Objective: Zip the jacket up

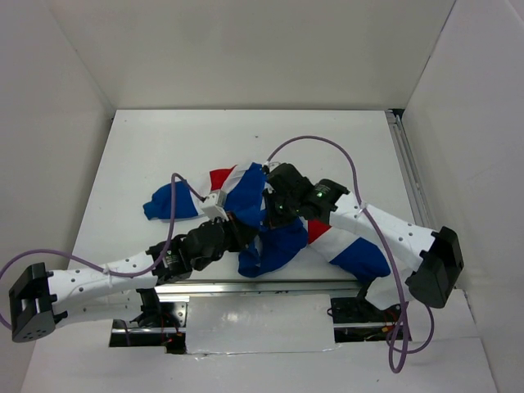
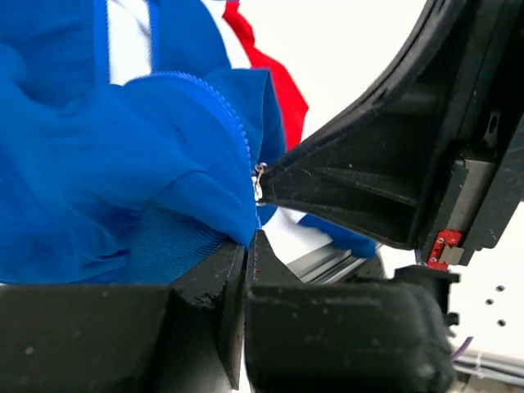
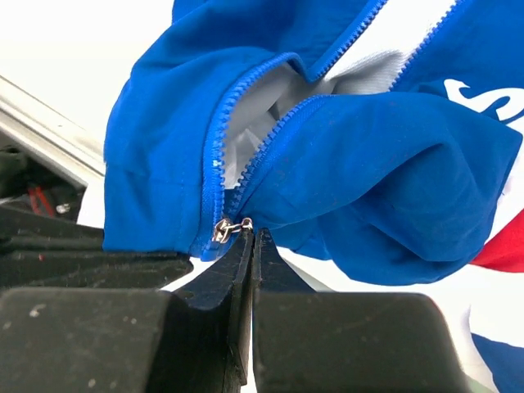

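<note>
The jacket lies bunched on the bench. The right hand pinches the zipper pull and the left hand clamps the hem beneath. I'd hold that hem taut and draw straight along the teeth — slowly.

Two robot arms, left arm at eight o'clock, right arm at four o'clock: white perforated links, chunky black joints. Purple cables trail along both. A green light glows on the right wrist.
</note>
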